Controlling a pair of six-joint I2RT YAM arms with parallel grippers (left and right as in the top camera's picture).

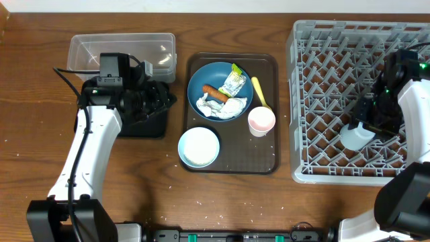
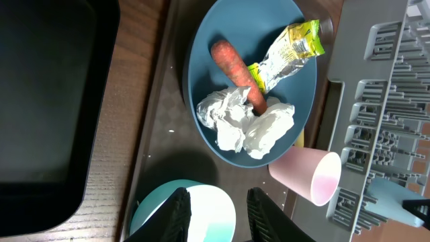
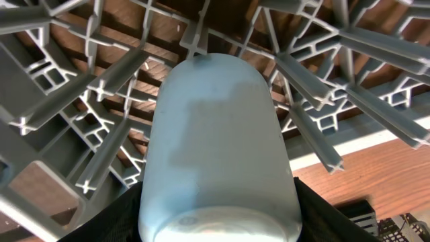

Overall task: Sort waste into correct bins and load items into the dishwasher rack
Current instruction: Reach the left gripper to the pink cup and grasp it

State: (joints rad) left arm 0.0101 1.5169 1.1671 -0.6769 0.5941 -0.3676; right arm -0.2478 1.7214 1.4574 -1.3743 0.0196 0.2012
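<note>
Overhead, the right gripper [image 1: 361,128] pinched the small light-blue plastic cup [image 1: 353,138] inside the large grey lattice rack [image 1: 293,107]. Left wrist: the left gripper [image 2: 218,212] hung part-spread, empty. Right wrist: the cup's long axis ran straight out from the jaws, toward the lattice.

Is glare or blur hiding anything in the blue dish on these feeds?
Overhead: even light, blue dish sharp, no glare. Left wrist: tissue and wrapper crisp, foil glints slightly. Right wrist: light-blue cup fills the frame; dish not shown.
</note>
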